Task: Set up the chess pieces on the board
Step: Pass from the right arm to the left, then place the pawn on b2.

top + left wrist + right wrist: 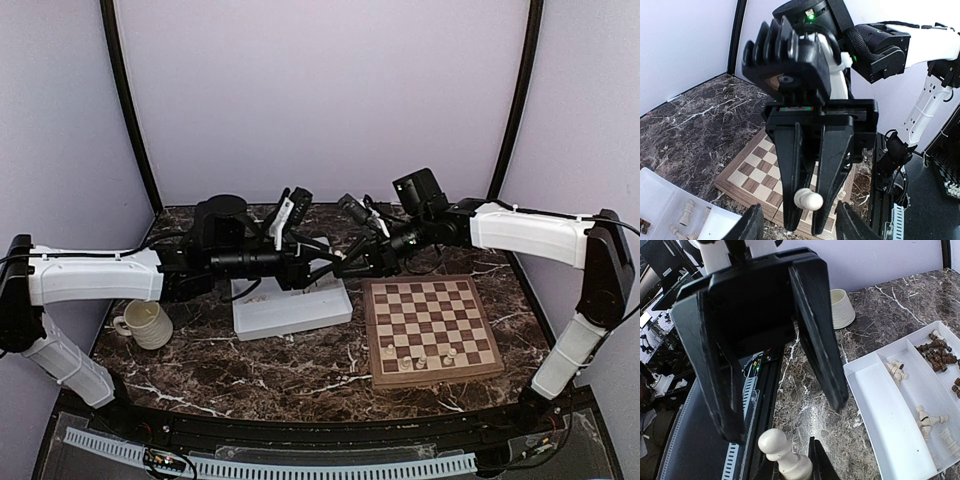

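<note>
From above, both arms met in the air left of the board (430,325), over the white tray (290,312). The left gripper (325,268) and right gripper (350,262) faced each other tip to tip. A few cream pieces (405,362) stood on the board's near rows.

From the left wrist, the right gripper was clamped on a cream pawn (807,200), high above the board's left side. The left gripper's own fingertips (752,225) stood apart, just short of the pawn and not touching it.

From the right wrist, the left jaws gaped wide with nothing between them. The pawn showed a round head, a narrow collar and a flared body. It was pinched low on the body, with the head poking out free.

The step looked like carrying this pawn to the board. The left gripper would do best to close on the pawn's head first. The right should then let go and back off, and the left bring the pawn upright over a free square beside the cream pieces and lower it until the base sits before letting go. Smooth turned wood, held so low, could twist.
</note>
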